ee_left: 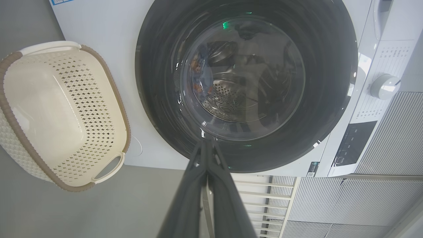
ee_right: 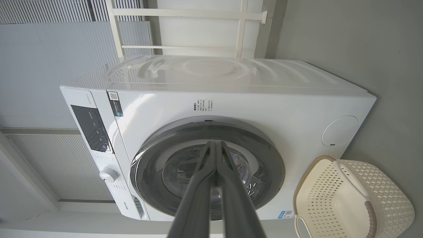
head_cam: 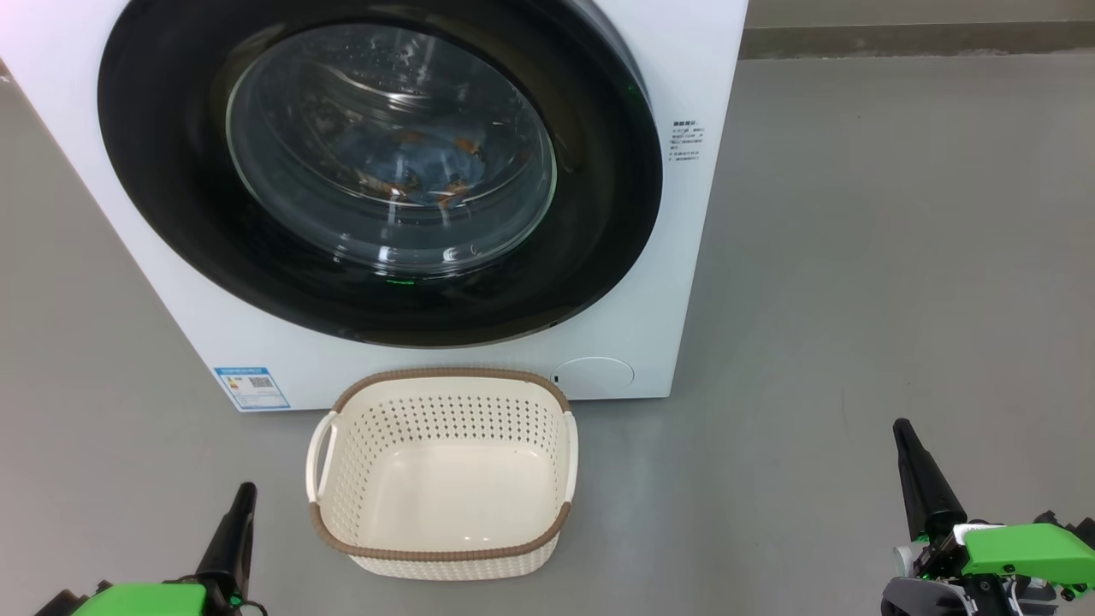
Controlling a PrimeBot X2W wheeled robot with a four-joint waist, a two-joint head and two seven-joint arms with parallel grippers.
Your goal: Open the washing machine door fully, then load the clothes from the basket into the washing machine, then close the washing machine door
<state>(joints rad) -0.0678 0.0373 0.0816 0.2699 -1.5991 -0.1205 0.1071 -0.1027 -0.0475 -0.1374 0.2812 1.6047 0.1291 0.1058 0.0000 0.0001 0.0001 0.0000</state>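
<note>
The washing machine (head_cam: 701, 282) stands in front of me with its round black-rimmed door (head_cam: 162, 180) closed flat against the front. Through the glass bowl I see the light blue clothes (head_cam: 428, 184) with orange-brown figures lying in the drum; they also show behind the glass as clothes (ee_left: 197, 82) in the left wrist view. The cream basket (head_cam: 445, 378) sits empty on the floor before the machine. My left gripper (head_cam: 245, 491) is low at the basket's left, shut and empty. My right gripper (head_cam: 902, 426) is far right of the basket, shut and empty.
Grey floor (head_cam: 898, 257) stretches to the right of the machine. A white rack (ee_right: 185, 33) and ribbed wall panels stand behind the machine. The control panel and knob (ee_left: 385, 86) sit along the machine's top front.
</note>
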